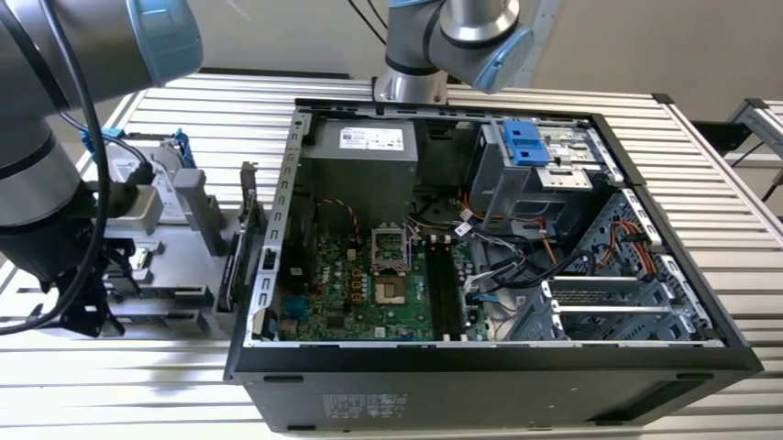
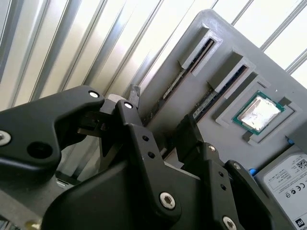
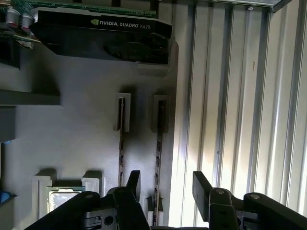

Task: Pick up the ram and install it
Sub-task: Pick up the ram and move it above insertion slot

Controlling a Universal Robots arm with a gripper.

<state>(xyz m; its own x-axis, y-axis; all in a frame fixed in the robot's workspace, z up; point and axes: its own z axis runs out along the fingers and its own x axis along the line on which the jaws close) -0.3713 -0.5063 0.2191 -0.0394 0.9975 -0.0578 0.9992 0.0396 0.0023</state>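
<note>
The ram (image 3: 158, 139), seated in the outer slot of the grey tray (image 3: 72, 143), is framed, unclamped, between the widely parted jaws of the gripper (image 3: 165, 189).

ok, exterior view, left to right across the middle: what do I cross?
robot arm → grey parts holder → upright card → motherboard → memory slots → metal drive bays
</note>
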